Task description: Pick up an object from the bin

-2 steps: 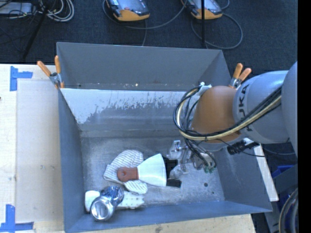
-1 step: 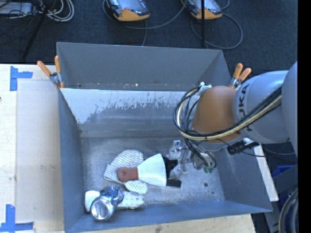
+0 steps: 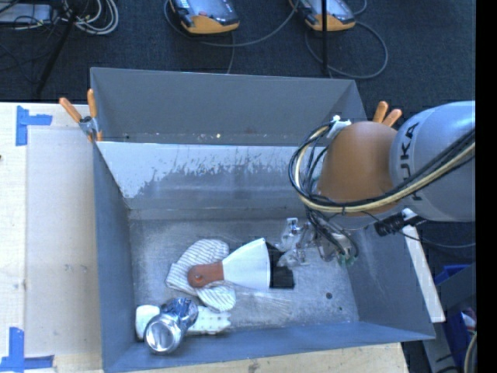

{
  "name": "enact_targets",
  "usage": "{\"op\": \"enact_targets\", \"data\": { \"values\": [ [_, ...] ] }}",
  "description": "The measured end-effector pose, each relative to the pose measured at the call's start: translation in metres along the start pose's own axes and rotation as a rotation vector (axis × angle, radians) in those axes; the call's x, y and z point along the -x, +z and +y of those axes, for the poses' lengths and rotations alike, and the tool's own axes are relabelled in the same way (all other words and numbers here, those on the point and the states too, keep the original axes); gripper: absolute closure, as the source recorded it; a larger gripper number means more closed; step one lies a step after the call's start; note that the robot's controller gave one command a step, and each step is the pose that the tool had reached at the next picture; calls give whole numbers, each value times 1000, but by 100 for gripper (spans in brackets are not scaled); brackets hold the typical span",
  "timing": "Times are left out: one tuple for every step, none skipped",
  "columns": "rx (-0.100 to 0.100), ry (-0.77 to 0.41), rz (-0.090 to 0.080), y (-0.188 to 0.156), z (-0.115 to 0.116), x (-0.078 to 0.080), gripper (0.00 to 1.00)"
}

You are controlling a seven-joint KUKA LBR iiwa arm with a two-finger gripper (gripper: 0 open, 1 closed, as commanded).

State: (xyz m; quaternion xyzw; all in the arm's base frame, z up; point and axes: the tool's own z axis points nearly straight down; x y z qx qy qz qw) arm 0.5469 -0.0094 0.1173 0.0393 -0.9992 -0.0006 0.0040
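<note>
Several small things on the floor of a grey metal bin (image 3: 116, 231). Far left, by the front wall, a long white item under a crushed silver can (image 3: 165, 329). Next, a striped cloth (image 3: 203, 252) under a brown-handled scraper (image 3: 247, 265), white fan-shaped blade pointing right. Against the blade's wide edge, a small black piece (image 3: 282, 277). Just above it, the gripper (image 3: 292, 253), low in the bin; impossible to tell whether wide, narrow or holding anything.

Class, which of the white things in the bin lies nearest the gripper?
The white fan-shaped piece on the brown handle, right beside the gripper; the long white thing lies far left under the crushed can.
</note>
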Motion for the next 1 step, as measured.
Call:
{"op": "enact_targets", "data": {
  "values": [
    [-1,11,-8,-125,-3,-7,100]
  ]
}}
